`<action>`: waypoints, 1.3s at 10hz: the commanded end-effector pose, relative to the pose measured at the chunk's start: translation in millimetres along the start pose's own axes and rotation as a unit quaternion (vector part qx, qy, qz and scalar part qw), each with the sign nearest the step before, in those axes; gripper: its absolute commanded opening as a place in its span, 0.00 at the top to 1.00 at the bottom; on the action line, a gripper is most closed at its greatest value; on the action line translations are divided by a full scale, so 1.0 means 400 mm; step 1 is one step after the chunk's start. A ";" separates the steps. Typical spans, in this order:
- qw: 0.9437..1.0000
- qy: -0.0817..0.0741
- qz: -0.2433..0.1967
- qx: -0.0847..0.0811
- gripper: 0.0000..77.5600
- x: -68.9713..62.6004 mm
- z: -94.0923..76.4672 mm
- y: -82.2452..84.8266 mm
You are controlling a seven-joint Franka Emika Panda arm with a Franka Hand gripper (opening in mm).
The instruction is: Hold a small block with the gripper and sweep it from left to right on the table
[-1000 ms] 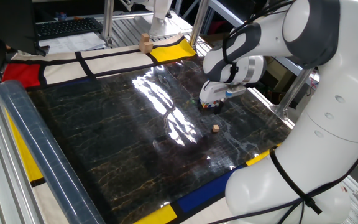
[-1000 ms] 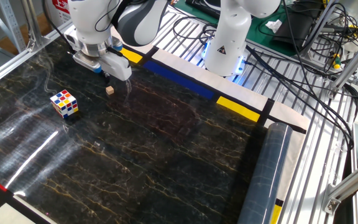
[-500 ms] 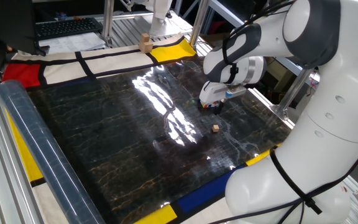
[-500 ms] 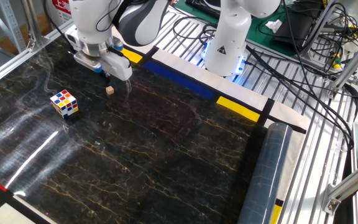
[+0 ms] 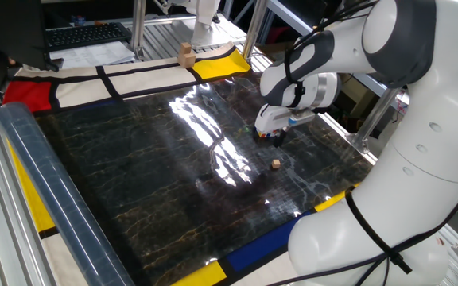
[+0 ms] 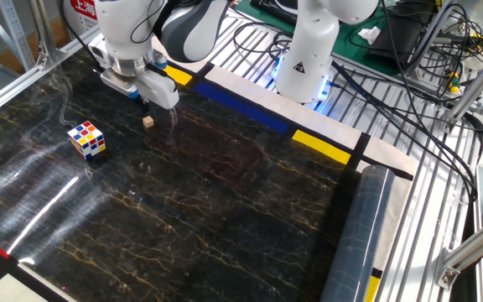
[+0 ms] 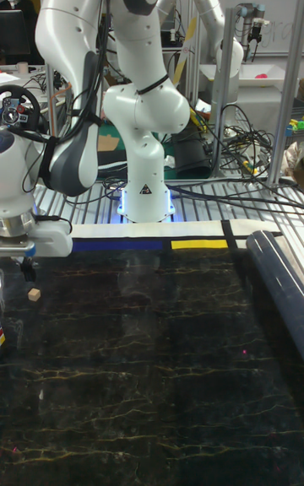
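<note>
Tiny tan wooden cube (image 6: 148, 122) lay untouched on glossy black marble table (image 6: 225, 210), unmoved over the last second. White two-finger gripper (image 6: 145, 101) hovered just beside, barely shifted; fingers closed.

Bright overhead room lighting. Strong white glare streaks on glossy surface (image 5: 149, 183) centre in one fixed view, fainter patch at left edge in the other fixed view. Tall fixed view dimmer, surface nearly black, slightly soft. Strong reflections on the marble, shadows weak. Mild compression blur, no clear edge distortion.
</note>
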State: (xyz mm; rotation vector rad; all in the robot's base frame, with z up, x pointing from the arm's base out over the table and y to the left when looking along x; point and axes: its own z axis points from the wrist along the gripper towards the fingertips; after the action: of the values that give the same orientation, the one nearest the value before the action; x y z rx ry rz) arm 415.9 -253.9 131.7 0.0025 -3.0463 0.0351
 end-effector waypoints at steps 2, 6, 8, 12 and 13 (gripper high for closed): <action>1.000 -0.003 -0.006 0.002 1.00 -0.002 -0.006 -0.004; 1.000 0.004 -0.005 0.001 1.00 -0.002 -0.006 -0.004; 1.000 0.006 0.007 0.000 1.00 -0.002 -0.005 -0.004; 1.000 0.002 0.024 0.002 1.00 -0.003 0.031 -0.005; 1.000 -0.001 0.024 0.002 1.00 -0.003 0.048 -0.006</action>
State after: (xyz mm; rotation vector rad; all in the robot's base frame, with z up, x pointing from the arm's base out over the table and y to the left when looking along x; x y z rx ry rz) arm 415.7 -255.4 119.2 -0.0649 -3.0387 0.0413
